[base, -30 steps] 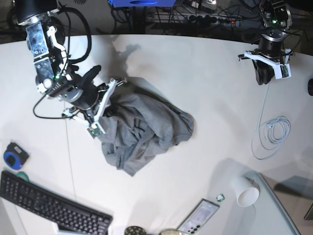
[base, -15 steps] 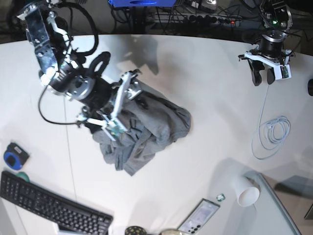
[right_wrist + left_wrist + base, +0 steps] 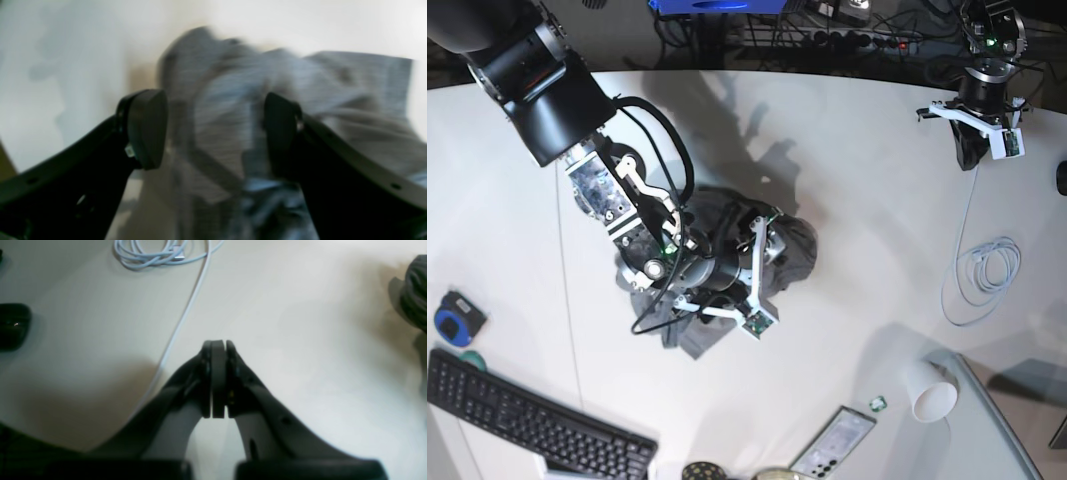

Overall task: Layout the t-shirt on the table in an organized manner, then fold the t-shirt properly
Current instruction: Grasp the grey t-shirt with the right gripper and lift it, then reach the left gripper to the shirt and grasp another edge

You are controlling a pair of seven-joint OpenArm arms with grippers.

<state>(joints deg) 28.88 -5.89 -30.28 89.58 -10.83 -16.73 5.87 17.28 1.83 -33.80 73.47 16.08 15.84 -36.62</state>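
base view: the t-shirt [image 3: 792,245] is a crumpled grey heap mid-table [image 3: 847,180], pretty far from laid out. The right gripper [image 3: 765,270] hangs over the heap's near-right side, jaws spread, nothing visibly pinched.
base view, other arm: the left gripper [image 3: 975,150] sits way off from the shirt, near the table's far edge above the white cable [image 3: 980,275].
left wrist view: pads pressed flat together, holding nothing. Only a sliver of shirt shows at the right edge.
right wrist view: fingers [image 3: 146,126] wide apart, fabric between and beyond them, but it's smeared, so can't tell if they touch cloth.
handling guess: light, floppy, will sag and drag. I'd grab a hem or shoulder edge.
hidden: collar, sleeves and hem are all buried in folds, and the arm covers the heap's left half.
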